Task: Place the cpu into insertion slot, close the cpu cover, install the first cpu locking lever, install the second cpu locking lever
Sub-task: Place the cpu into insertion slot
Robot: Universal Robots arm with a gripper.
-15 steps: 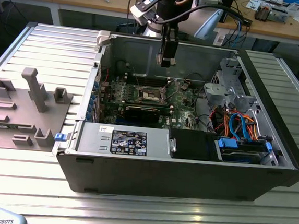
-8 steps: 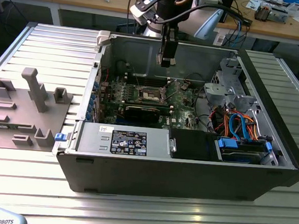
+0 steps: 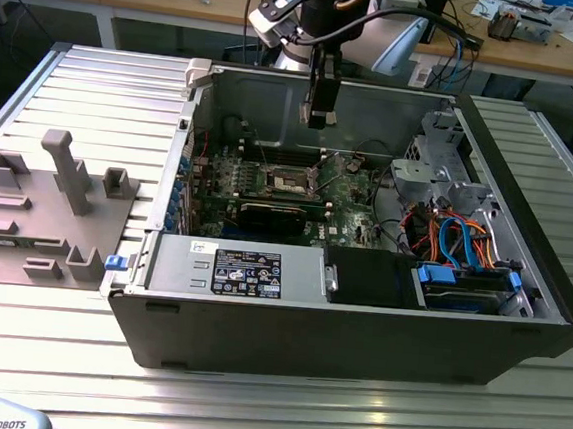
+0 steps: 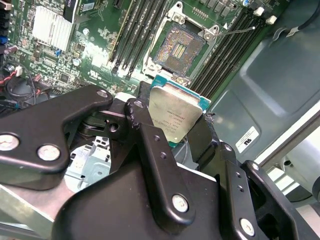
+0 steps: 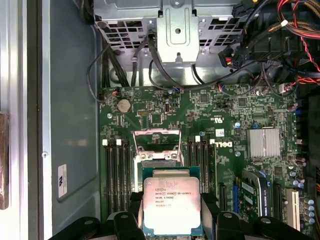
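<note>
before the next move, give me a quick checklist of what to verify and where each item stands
1. Chip gripped: ok, the gripper is shut on its two side edges.
2. Socket empty: ok, its dark centre is bare.
3. Cover off the socket: ok, it stands raised in the first wrist view.
4. Chip lined up over the socket: cannot tell; it hangs well above the motherboard.
5. Chip turned the right way for the socket: cannot tell.
</note>
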